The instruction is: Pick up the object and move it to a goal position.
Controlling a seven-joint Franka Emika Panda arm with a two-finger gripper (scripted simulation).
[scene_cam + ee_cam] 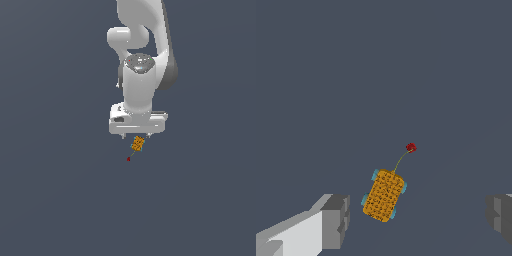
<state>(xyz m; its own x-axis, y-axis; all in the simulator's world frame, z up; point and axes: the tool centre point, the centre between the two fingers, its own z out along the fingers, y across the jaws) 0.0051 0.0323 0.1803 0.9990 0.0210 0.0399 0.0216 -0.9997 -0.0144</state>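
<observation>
The object [138, 144] is a small orange-yellow block with a dark grid pattern and teal bits at its corners. It sits just below my white gripper [136, 135] in the exterior view. The wrist view shows the object [384, 195] lying slanted between the two grey fingers, closer to one finger [336, 220] than to the other finger [500, 216], touching neither. My gripper [418, 215] is open wide and holds nothing. The object has a tiny dark-red end piece close beside the block, and a thin cord runs from the block to it. No marker shows the goal position [411, 147].
A plain dark grey-blue surface [60, 190] spreads all around. The white arm [142, 60] rises straight above the gripper. No other objects show.
</observation>
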